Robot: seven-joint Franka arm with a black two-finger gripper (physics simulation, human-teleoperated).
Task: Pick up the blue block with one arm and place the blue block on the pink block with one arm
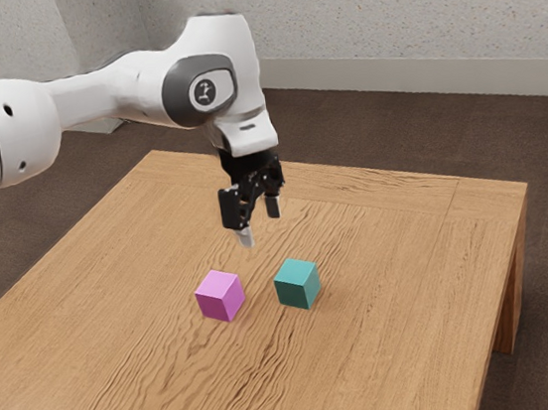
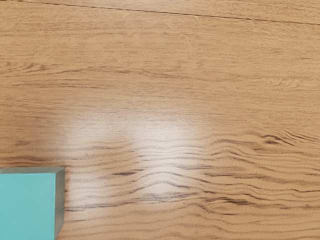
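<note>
1. Overhead, the white arm [image 1: 91, 97] reaches in from the exterior view's left. Its black gripper [image 1: 258, 220] hangs above the wooden table [image 1: 413, 278], fingers spread apart and holding nothing.
2. The blue block [image 1: 297, 283], teal in shade, sits flat on the table, lower and toward the exterior view's right of the gripper, clear of its fingers.
3. The pink block [image 1: 219, 296] rests just beside it, toward the exterior view's left, with a narrow gap between the two.
4. From the wrist, part of the blue block [image 2: 27, 202] lies on glossy wood grain.
</note>
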